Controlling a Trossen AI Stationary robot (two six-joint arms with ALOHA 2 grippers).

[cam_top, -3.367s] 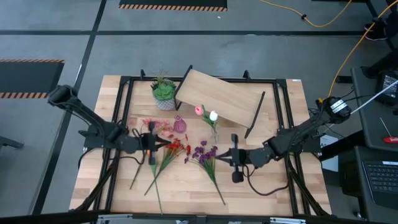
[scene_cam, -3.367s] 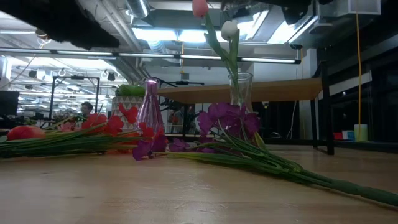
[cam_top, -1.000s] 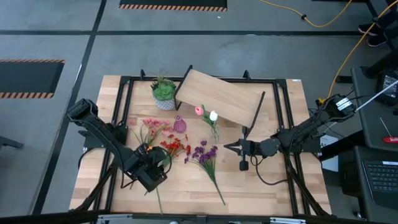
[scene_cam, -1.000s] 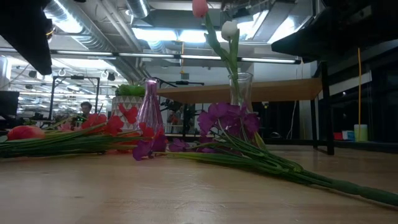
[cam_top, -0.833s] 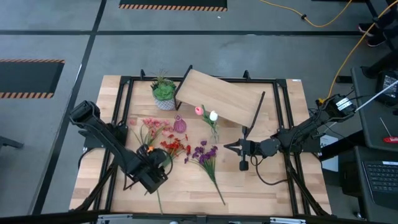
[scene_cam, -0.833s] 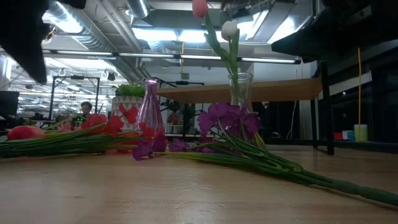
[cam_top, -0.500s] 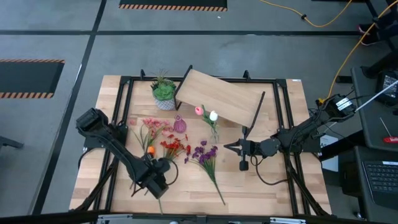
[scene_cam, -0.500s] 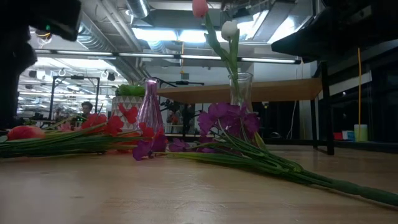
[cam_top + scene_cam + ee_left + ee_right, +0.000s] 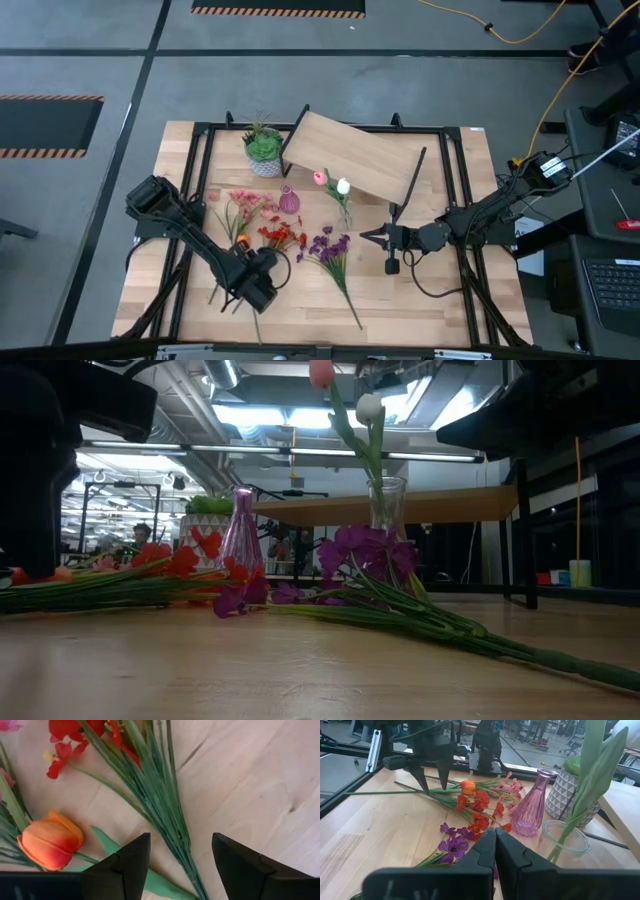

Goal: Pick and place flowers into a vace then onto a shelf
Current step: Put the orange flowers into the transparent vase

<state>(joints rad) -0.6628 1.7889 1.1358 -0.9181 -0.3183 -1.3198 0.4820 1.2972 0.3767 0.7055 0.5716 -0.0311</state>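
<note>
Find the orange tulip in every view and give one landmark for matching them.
High view: orange tulip beside the left arm, above the left gripper.
Low view: far left edge, mostly hidden.
Left wrist view: lower left.
Right wrist view: upper middle.
Shared landmark: red flowers beside it.

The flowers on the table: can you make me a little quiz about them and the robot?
1. True or false: the left gripper is open above the red flower stems.
2. Which flower lies beside those stems? A orange tulip, B sunflower, C blue daisy.
3. Fill in: two tulips stand in the clear ____.

Key: 1 true; 2 A; 3 vase.
</note>
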